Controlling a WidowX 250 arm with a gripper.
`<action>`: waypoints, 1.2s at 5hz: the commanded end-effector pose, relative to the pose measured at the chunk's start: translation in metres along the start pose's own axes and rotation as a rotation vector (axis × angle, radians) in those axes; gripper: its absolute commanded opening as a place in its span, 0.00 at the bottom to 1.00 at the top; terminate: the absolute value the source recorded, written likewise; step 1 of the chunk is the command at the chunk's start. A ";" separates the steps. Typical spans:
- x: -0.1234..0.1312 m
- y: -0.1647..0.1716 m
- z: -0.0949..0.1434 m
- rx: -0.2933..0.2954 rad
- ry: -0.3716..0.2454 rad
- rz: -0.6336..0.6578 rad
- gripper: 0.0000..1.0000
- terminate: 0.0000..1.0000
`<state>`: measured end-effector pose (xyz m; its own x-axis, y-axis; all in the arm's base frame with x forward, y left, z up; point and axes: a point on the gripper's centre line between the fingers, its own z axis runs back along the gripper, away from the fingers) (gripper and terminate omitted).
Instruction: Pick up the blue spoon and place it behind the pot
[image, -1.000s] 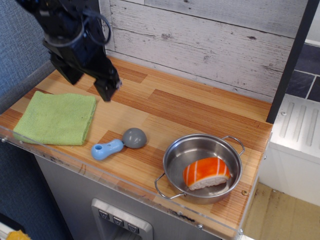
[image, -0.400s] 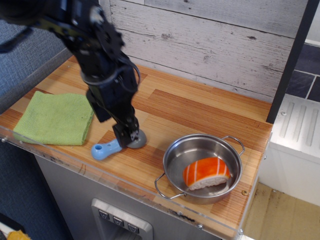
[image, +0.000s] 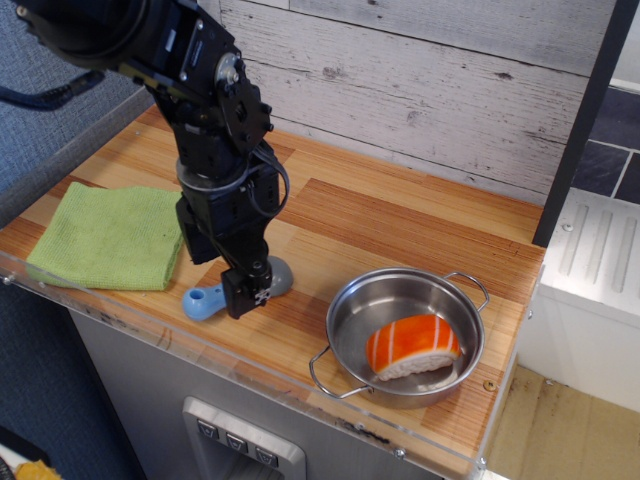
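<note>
The blue spoon (image: 203, 301) lies on the wooden counter near the front edge, its light-blue handle pointing left and its grey bowl to the right. My gripper (image: 246, 292) is down on the spoon's neck, between handle and bowl, and hides that part. The black fingers show as two separate parts, wide open, so they are not closed on it. The shiny steel pot (image: 347, 322) with two wire loop handles stands to the right of the spoon, apart from it.
An orange-and-white striped toy food piece (image: 412, 346) lies inside the pot. A folded green cloth (image: 110, 236) lies at the left of the counter. A white plank wall (image: 420, 90) runs behind, and a dark post (image: 585, 120) stands at the right.
My gripper came from the back left of the counter down to the spoon, and since the last frame it has dropped lower onto the spoon's neck. The spoon and pot have not moved.
</note>
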<state>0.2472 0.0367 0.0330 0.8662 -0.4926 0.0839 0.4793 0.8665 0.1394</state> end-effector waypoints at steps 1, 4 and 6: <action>-0.030 0.016 -0.007 -0.013 0.043 0.053 1.00 0.00; -0.021 0.002 -0.028 -0.096 -0.041 0.060 0.00 0.00; -0.021 0.001 -0.024 -0.089 -0.043 0.041 0.00 0.00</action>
<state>0.2410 0.0456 0.0041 0.8847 -0.4495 0.1240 0.4482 0.8931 0.0396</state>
